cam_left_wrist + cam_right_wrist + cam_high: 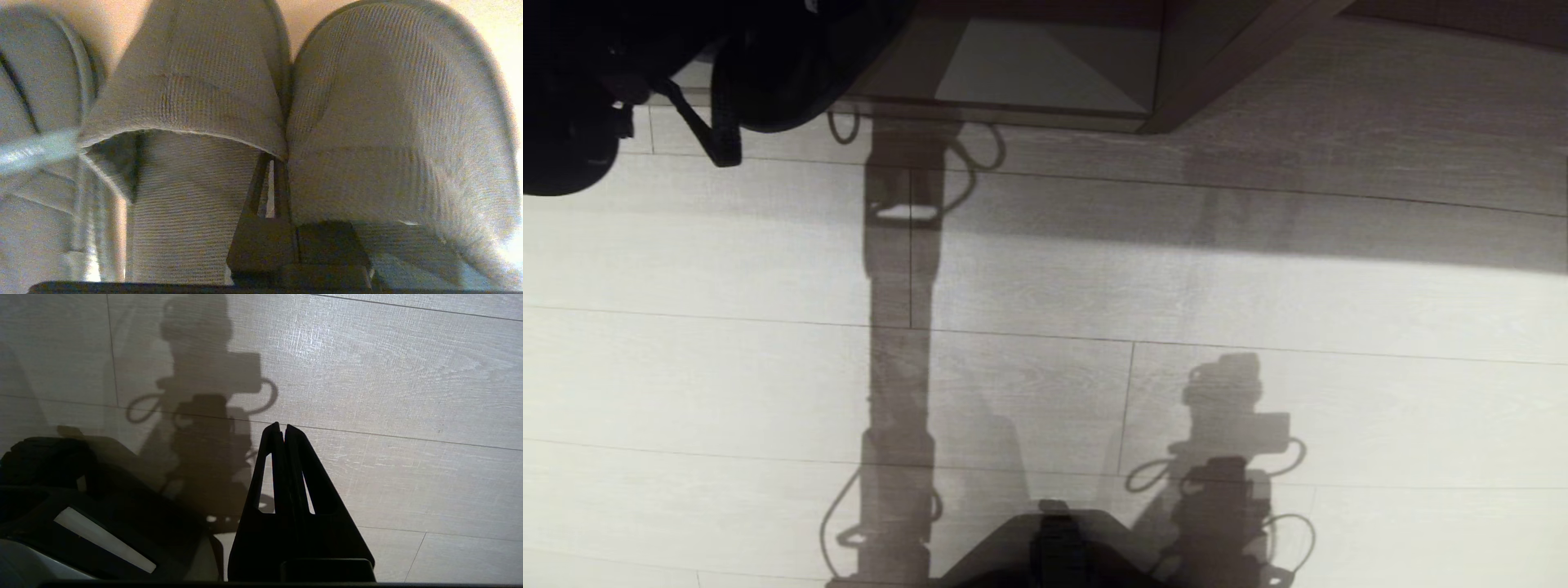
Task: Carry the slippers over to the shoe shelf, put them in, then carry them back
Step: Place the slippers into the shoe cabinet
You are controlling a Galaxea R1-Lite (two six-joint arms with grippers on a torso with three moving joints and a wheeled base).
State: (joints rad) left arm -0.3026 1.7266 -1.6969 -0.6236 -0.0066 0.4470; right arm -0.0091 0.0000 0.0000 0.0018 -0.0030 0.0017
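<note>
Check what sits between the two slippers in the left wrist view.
The left gripper, jaws shut, pinches the inner edges of the slippers together. The jaw tips are hidden behind the fabric.

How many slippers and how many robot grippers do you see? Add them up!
Slippers: 2, grey-blue, side by side, pinched by the left gripper
Grippers: 2, the left gripper and the right gripper, shut with nothing in it, above the floor
Total: 4

Pale wood-plank floor [1258, 310], shoe shelf [1045, 73] standing on its far edge
</note>
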